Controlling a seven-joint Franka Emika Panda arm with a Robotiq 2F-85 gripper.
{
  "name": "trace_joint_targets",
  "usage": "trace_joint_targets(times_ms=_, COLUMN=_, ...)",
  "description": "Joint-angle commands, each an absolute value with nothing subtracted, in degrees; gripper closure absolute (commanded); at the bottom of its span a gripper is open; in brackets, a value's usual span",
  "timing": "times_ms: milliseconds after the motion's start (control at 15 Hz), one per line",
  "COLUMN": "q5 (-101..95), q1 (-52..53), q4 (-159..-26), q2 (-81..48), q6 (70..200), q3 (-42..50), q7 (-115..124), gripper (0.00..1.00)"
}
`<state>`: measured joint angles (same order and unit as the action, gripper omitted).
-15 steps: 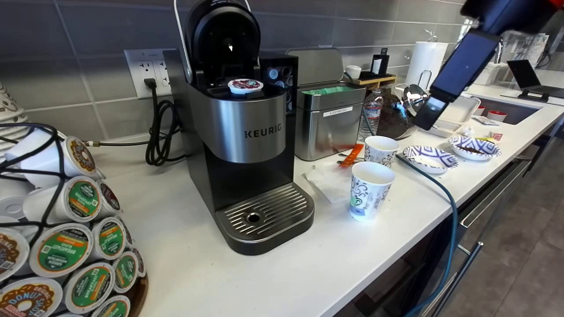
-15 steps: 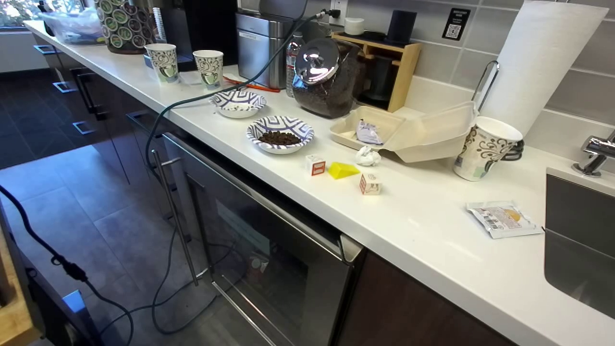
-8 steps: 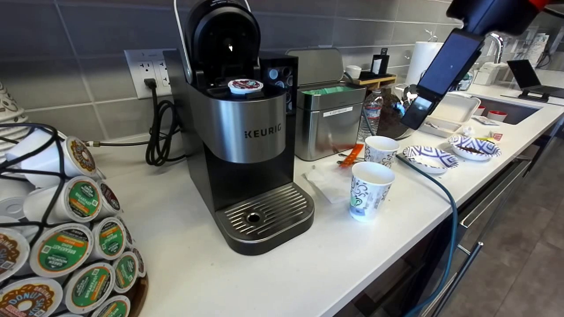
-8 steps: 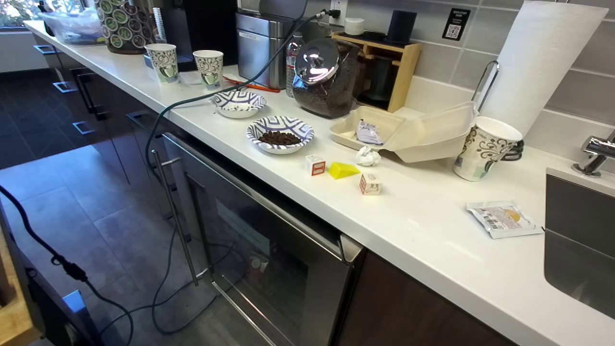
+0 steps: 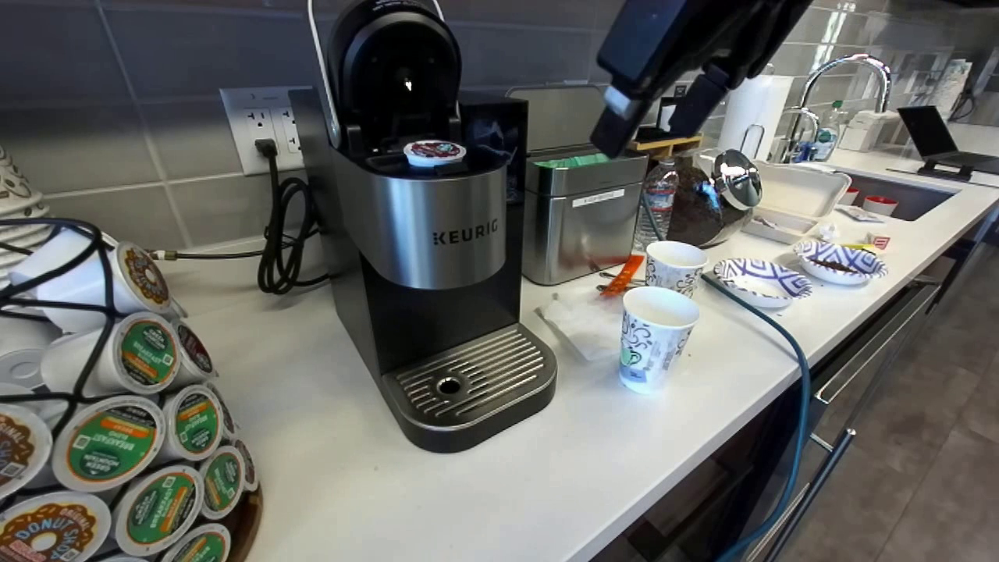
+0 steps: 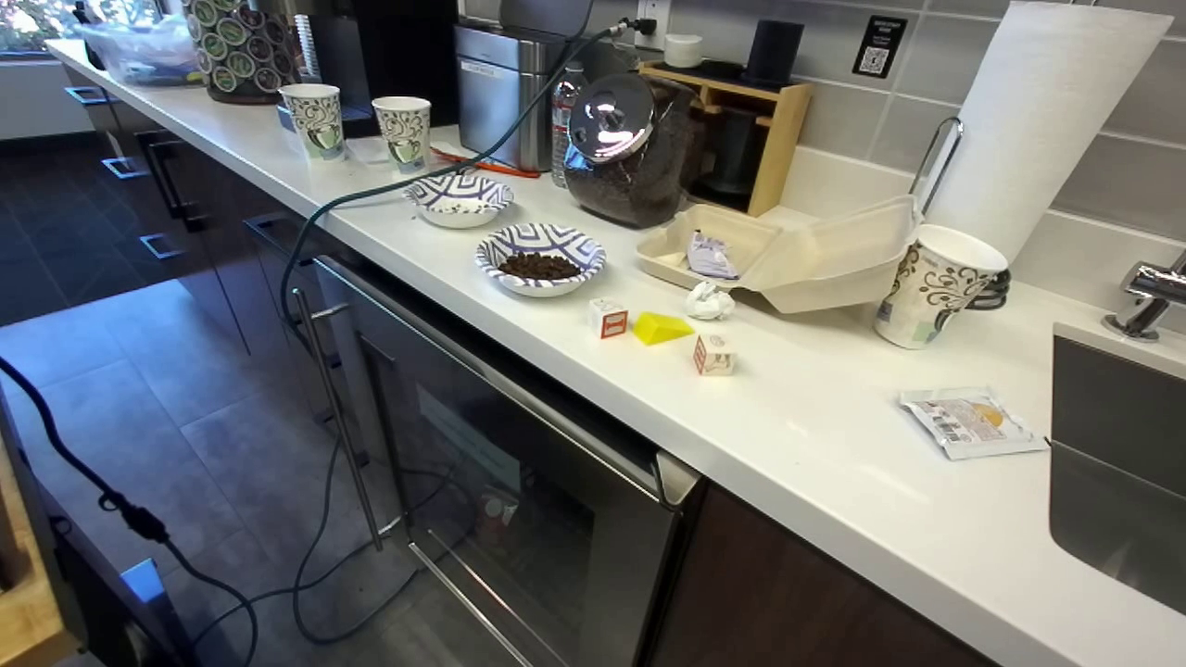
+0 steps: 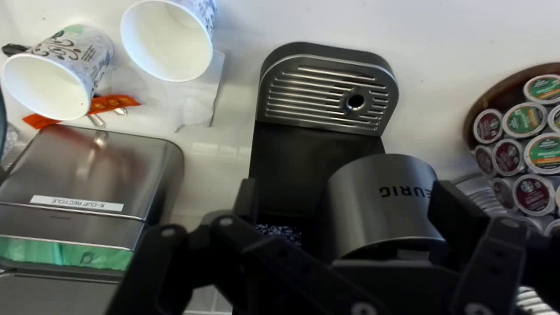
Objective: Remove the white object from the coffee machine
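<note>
The coffee machine (image 5: 437, 234) is silver and black, with its lid raised. It also shows in the wrist view (image 7: 380, 197), and its dark side shows in an exterior view (image 6: 408, 56). The white object, a small pod with a dark red printed top (image 5: 434, 154), sits in the machine's open top. In the wrist view the pod is hidden behind the gripper. My gripper (image 5: 649, 117) is open and empty, above the steel bin, to the right of the pod and apart from it. In the wrist view its fingers (image 7: 350, 201) are spread wide over the machine.
A steel bin (image 5: 585, 222) with a raised lid stands beside the machine. A paper cup (image 5: 658, 339) and a second cup (image 5: 676, 267) stand in front of it. A pod rack (image 5: 117, 390) is on the machine's other side. A cable (image 5: 788, 336) crosses the counter.
In an exterior view, my gripper has moved left toward the coffee machine and turned, so both fingers now show. The pod and machine have not moved.
</note>
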<state>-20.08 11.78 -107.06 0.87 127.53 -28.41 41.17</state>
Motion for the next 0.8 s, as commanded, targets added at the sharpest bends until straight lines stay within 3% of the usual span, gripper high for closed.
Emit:
trace_joint_targets(times_ms=0, q5=-24.4, q1=18.1, q4=-92.7, q2=-8.9, q6=113.7, q3=-26.9, q7=45.1, gripper=0.0)
trace_joint_targets(times_ms=200, q5=-18.0, q1=21.6, q4=-83.1, q2=-15.8, q6=109.2, q3=-24.8, q7=39.3, gripper=0.0)
trace_joint_targets(times_ms=267, q5=-20.9, q1=22.2, q4=-90.8, q2=-9.6, q6=111.6, q3=-23.2, q7=42.5, gripper=0.0)
trace_joint_targets(times_ms=733, q5=-23.6, q1=27.5, q4=-83.7, q2=-16.3, q6=117.2, q3=-19.0, q7=44.9, gripper=0.0)
